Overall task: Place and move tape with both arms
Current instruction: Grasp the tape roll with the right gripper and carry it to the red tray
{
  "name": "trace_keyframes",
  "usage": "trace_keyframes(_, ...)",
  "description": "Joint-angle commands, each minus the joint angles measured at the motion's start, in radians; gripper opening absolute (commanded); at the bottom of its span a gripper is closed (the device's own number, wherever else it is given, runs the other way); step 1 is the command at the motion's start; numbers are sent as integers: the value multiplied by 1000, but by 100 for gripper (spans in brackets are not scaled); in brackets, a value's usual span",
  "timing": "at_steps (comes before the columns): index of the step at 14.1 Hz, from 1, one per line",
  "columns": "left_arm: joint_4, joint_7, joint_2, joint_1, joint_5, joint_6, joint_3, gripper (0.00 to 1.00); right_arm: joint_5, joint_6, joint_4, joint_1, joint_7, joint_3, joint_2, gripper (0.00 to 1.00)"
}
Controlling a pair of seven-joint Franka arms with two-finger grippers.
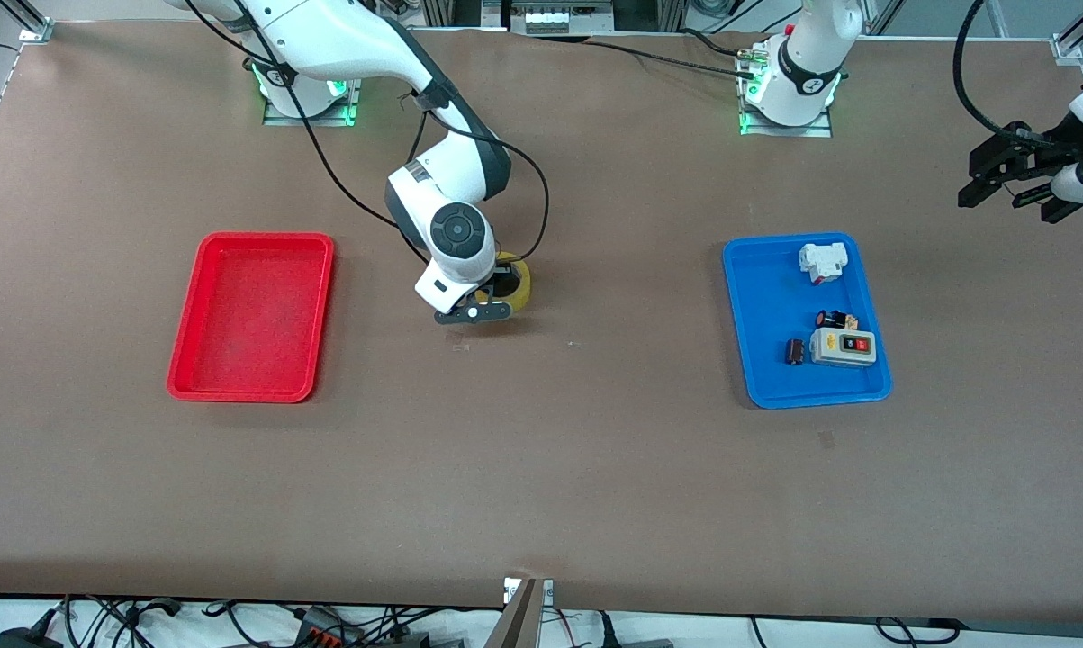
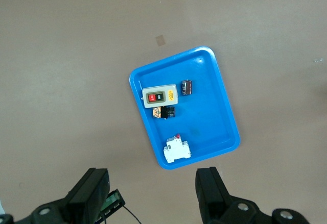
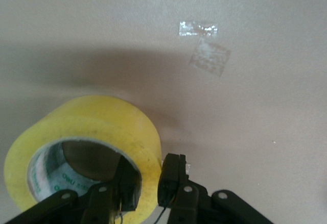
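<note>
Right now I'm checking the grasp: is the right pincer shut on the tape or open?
Shut on the tape: the right pincer has one finger inside the hole and one outside, clamping the wall.

A robotics lab: two white arms bolted to a brown surface, aluminium framing, loose cables.

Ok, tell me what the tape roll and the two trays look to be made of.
Tape: glossy translucent yellow plastic film wound on a printed, paper-like core; the right end effector grips its wall.
Red tray: apparently molded plastic, smooth with rounded rim and a dull sheen.
Blue tray: seemingly the same molded plastic, slightly glossy and uniform in colour.
The left end effector waits open above it.
</note>
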Motion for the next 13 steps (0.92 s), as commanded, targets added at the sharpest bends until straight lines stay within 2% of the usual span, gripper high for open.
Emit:
trace_keyframes(1, 15, -3, 9, -33, -37, -25, 48, 100, 17, -64, 17, -18, 11, -16, -67, 2)
trace_keyframes(4, 9, -69, 7, -71, -34, -50, 64, 100, 14, -212, 9, -151, -4, -16, -214, 2)
trace_keyframes(7, 14, -74, 24, -58, -38, -51, 59, 100, -14, -299, -35, -343, -133, -23, -262, 2)
trace_keyframes(10, 17, -132, 30, -48, -57, -62, 58, 100, -86, -267, -86, -544, -312, -29, -244, 3)
trace_keyframes(13, 20, -163, 28, -32, -83, -88, 61, 100, -121, -138, -225, -678, -478, -31, -260, 4)
